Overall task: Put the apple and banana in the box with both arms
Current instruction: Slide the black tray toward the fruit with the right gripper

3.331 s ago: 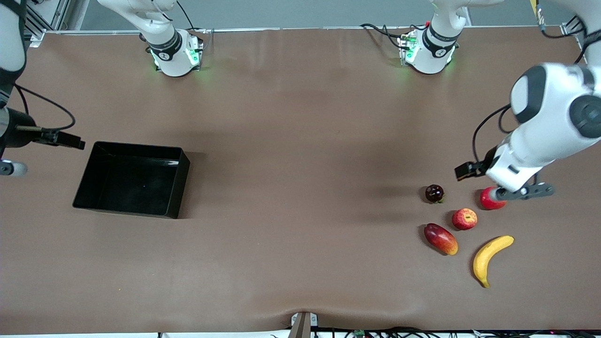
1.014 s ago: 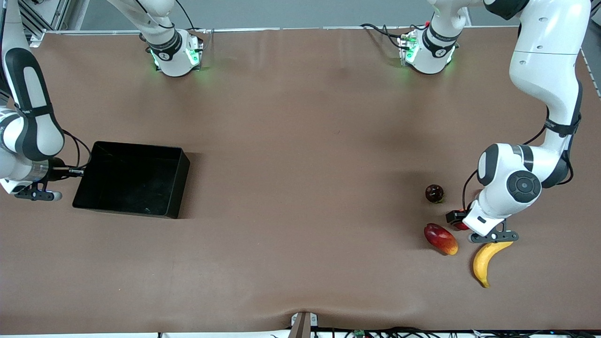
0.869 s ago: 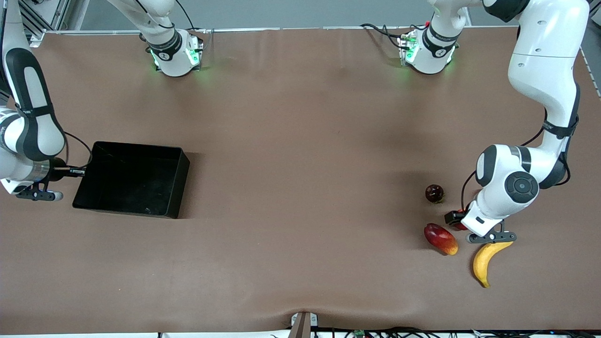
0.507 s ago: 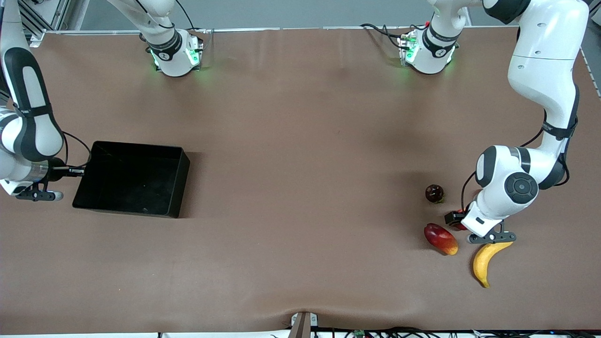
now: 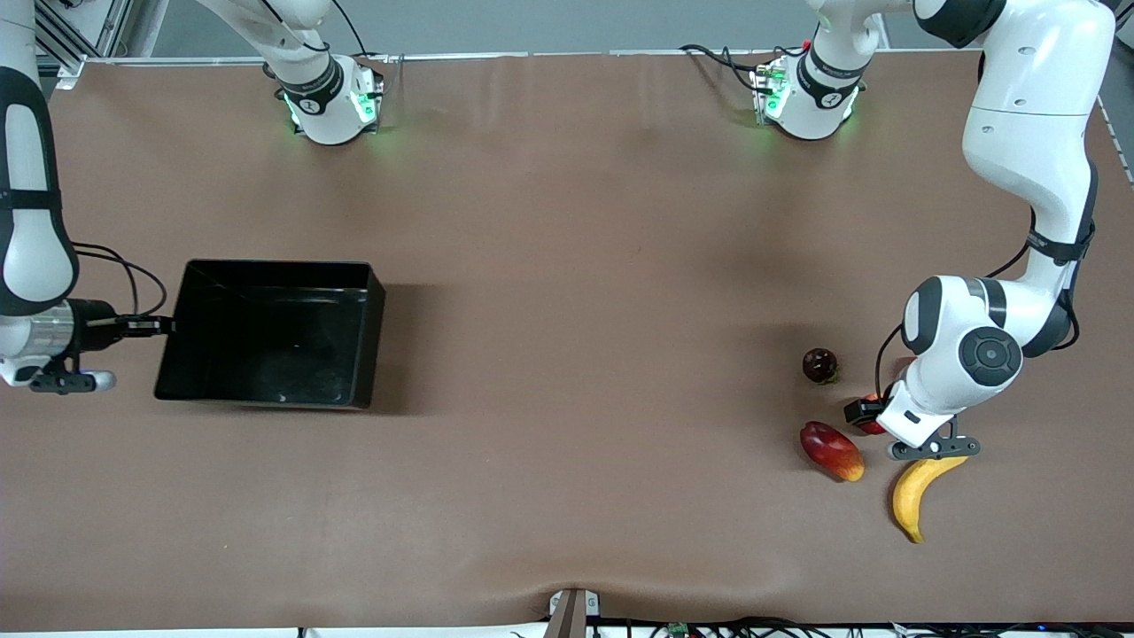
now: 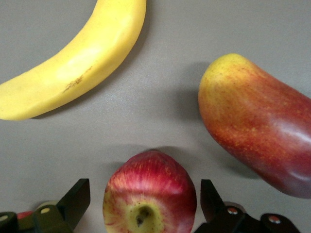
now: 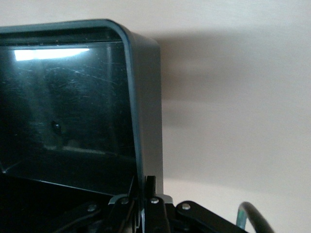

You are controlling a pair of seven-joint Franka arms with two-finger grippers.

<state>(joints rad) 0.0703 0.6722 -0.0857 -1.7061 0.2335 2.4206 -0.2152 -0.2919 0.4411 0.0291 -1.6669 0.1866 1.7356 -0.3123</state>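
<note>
1. Brown counter (image 5: 567,292): carries all the fruits.
2. Two white jointed arms. The left arm (image 5: 1028,168) folds down at the elbow over the fruit cluster. The right arm (image 5: 31,221) drops steeply at its own end of the counter.
3. Shallow black rectangular plastic box (image 5: 270,332): is held up at the right arm's end. The right gripper (image 5: 146,326) has its fingers closed on the box wall (image 7: 146,145).
4. Curved yellow banana (image 5: 917,492): lies nearest the front camera.
5. Elongated red-orange mango-like fruit (image 5: 831,450): lies beside the banana.
6. Small round red apple (image 6: 149,194): rests on the counter between the spread fingers (image 6: 75,199) of the left gripper (image 6: 146,206), ungripped.
7. Dark round fruit (image 5: 819,365): lies farthest from the front camera.
</note>
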